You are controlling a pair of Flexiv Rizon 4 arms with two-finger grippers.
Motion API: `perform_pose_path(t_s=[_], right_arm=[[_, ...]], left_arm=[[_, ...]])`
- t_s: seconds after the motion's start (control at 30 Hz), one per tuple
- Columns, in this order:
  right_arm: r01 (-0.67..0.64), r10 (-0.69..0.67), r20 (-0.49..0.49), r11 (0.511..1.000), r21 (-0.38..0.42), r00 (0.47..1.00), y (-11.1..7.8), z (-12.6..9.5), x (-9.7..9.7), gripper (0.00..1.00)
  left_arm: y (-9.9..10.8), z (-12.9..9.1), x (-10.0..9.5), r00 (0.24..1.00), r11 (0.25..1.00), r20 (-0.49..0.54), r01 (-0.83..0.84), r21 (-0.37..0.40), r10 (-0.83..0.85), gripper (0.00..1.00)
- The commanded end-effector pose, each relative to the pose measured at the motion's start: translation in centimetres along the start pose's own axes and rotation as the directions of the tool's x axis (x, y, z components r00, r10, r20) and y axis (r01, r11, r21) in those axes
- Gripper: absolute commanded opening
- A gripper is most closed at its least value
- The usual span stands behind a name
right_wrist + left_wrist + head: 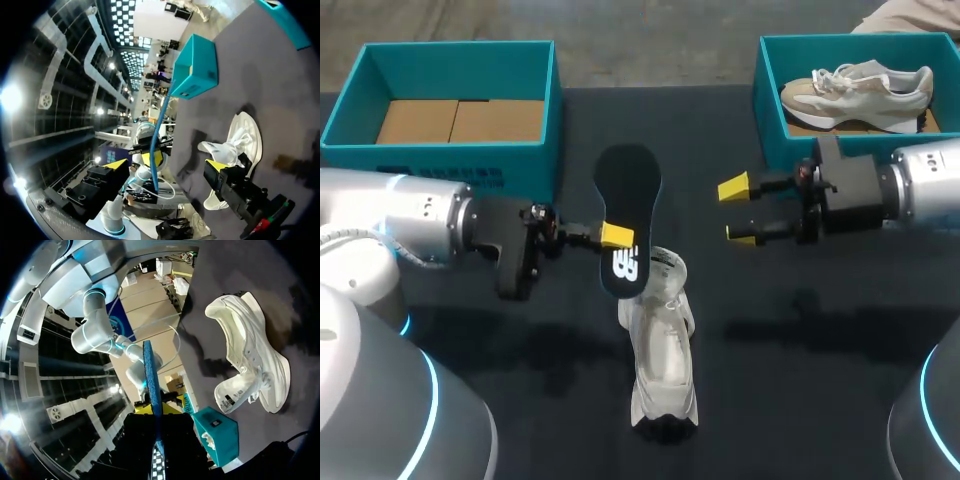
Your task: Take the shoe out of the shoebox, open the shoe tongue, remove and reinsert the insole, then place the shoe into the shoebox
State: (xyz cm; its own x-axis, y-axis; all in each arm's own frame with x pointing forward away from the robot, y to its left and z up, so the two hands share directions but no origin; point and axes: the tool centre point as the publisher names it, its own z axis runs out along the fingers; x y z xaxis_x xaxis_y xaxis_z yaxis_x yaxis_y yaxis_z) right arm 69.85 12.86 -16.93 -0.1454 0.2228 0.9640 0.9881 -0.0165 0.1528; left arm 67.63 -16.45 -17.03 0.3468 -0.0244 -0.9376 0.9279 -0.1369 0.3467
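Surface: a dark table (820,330) with a teal shoebox at each far corner.

Left shoebox (460,155): only its cardboard floor shows inside.

Right shoebox (770,80): holds a beige sneaker (860,90) lying on its side.

White shoe (660,350): out of both boxes, on the table's middle, lengthwise toward the near edge, well apart from either box. Its tongue end is pulled open and points toward the far side. The left wrist view shows the same white shoe (250,355) on the cloth off to one side of the fingers.

Insole (628,200): black, out of the shoe, held above the table. Its lower end overlaps the shoe's open end in the head view; contact cannot be determined.

Left gripper (616,236): pinching the insole near its lower end. In its own wrist view the insole (152,385) stands edge-on between the fingers of that gripper (156,410).

Right gripper (738,211): fingers spread wide, holding nothing, hovering beside the insole just in front of the right shoebox. Its wrist view shows the gripper (165,165) facing the edge-on insole (157,145), with the white shoe (235,150) beyond one finger.
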Motion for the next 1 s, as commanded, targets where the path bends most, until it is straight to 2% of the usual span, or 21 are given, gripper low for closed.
perform_pose_path(t_s=[0.03,0.33,0.57,0.63,0.7,0.8,1.0], right_arm=[[0.011,-0.012,0.002,1.0,0.019,1.0,1.5,1.0,-0.3,1.0],[0.03,-0.03,0.016,0.999,0.032,0.999,3.3,2.4,-1.0,1.0],[0.017,-0.018,0.035,0.999,0.034,0.999,4.1,3.6,-0.6,0.99],[0.02,-0.021,0.034,0.999,0.035,0.999,4.2,4.0,-0.4,0.85],[0.008,-0.011,0.054,0.999,0.042,0.998,4.2,4.5,-0.2,0.79],[-0.02,0.017,0.078,0.999,0.041,0.997,4.2,5.0,-0.2,0.64],[-0.032,0.029,0.071,0.999,0.038,0.997,4.1,5.8,0.2,0.6]], left_arm=[[0.1,0.3,0.1,1.0,1.0,0.002,-0.003,0.001,0.003,0.0],[0.1,0.3,0.1,1.0,1.0,0.002,-0.003,0.001,0.003,0.0],[0.1,0.3,0.1,1.0,1.0,0.002,-0.003,0.001,0.003,0.0],[0.1,0.3,0.1,1.0,1.0,0.002,-0.003,0.001,0.003,0.0],[0.1,0.3,0.1,1.0,1.0,0.002,-0.003,0.001,0.003,0.0],[0.1,0.3,0.1,1.0,1.0,0.002,-0.003,0.001,0.003,0.0],[0.1,0.3,0.1,1.0,1.0,0.002,-0.003,0.001,0.003,0.0]])
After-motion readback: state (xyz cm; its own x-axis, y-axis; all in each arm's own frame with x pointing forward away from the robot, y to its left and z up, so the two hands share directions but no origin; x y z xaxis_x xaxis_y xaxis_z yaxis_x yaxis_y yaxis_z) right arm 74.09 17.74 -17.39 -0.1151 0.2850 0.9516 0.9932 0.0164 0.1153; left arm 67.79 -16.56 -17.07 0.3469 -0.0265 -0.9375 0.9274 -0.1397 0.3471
